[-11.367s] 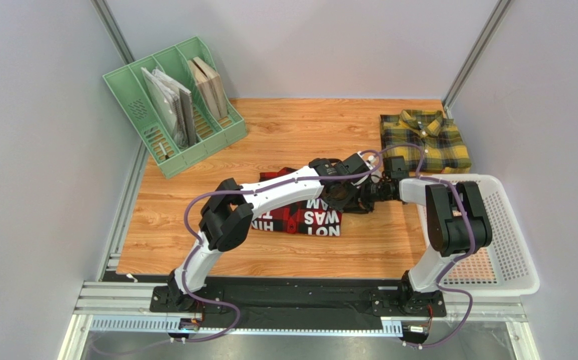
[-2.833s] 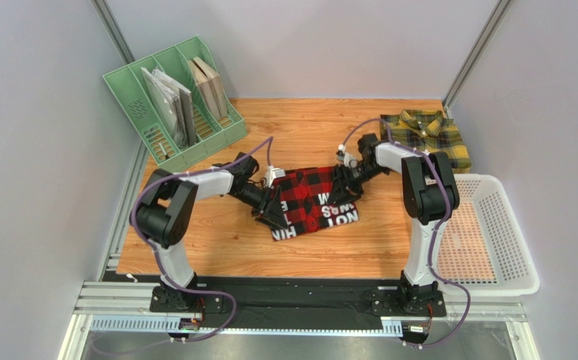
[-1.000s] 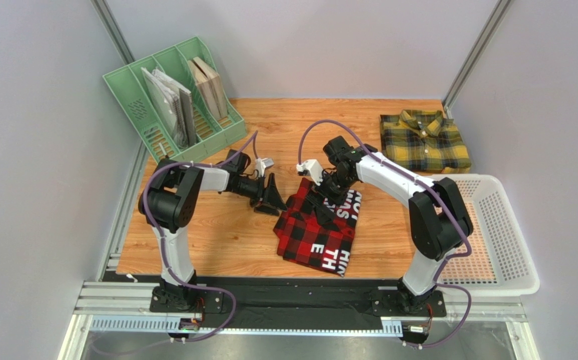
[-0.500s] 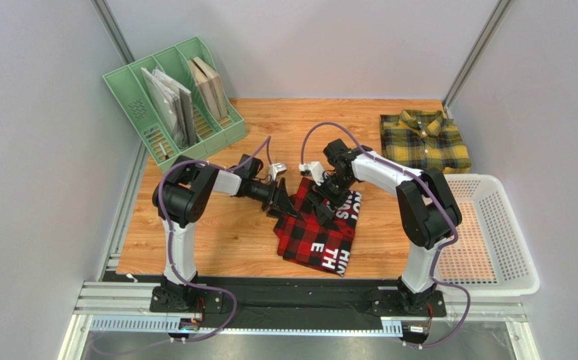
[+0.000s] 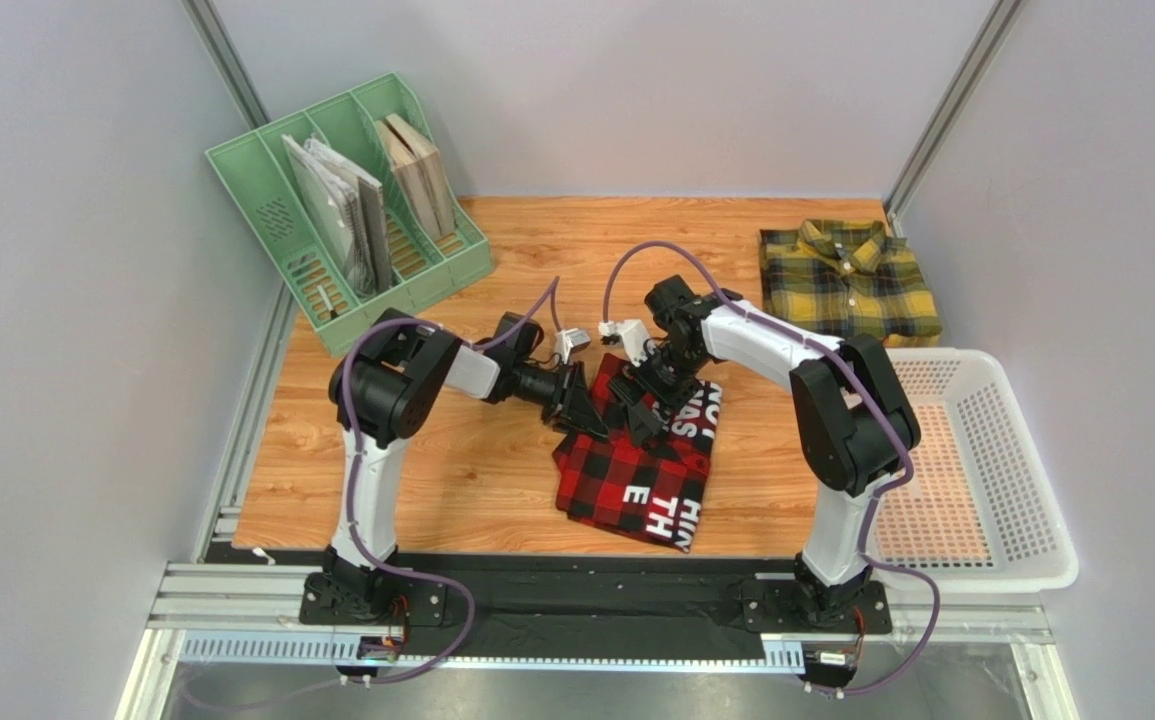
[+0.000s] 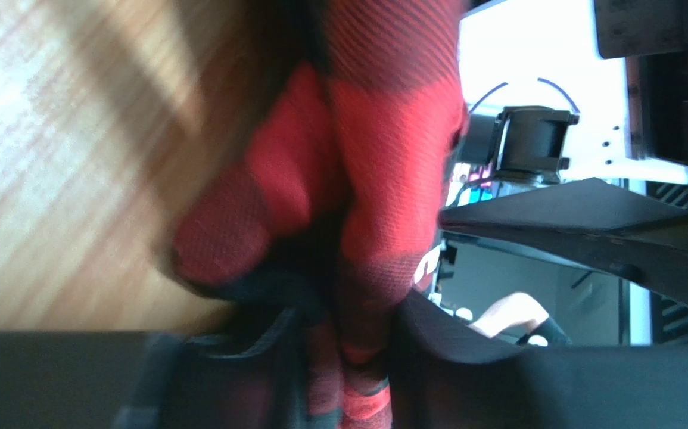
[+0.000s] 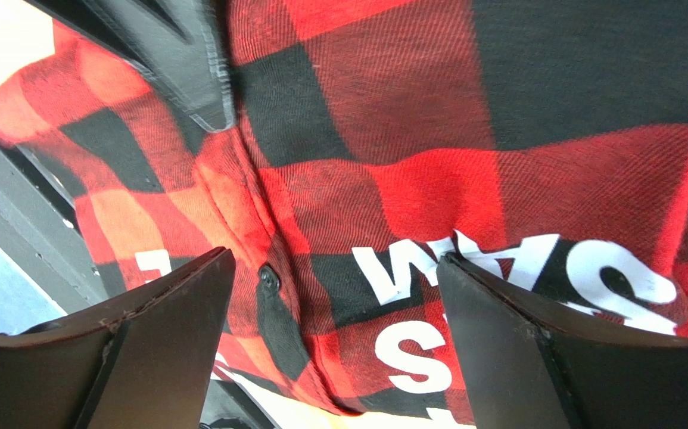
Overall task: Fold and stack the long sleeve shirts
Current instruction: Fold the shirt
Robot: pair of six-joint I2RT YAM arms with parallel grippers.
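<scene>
The red-and-black check shirt (image 5: pixel 640 468) with white block letters lies folded mid-table, its long side running toward me. My left gripper (image 5: pixel 577 402) is at its far left corner. In the left wrist view a fold of red cloth (image 6: pixel 392 134) fills the narrow gap of that gripper (image 6: pixel 347 331), pinched between the jaws. My right gripper (image 5: pixel 643 399) hovers just right of it over the shirt's far end, and it stands wide open (image 7: pixel 334 268) above the lettered cloth (image 7: pixel 392 179). The yellow-and-dark-green check shirt (image 5: pixel 849 282) lies folded at the far right.
A green file rack (image 5: pixel 350 203) holding books stands at the far left. A white basket (image 5: pixel 989 465) sits along the right edge. The two grippers are very close together; the left one's finger (image 7: pixel 177 54) shows in the right wrist view.
My left gripper has slid right from the bare wood onto the shirt's far left corner and closed on the cloth. The right gripper has stayed put over the shirt, still open.
</scene>
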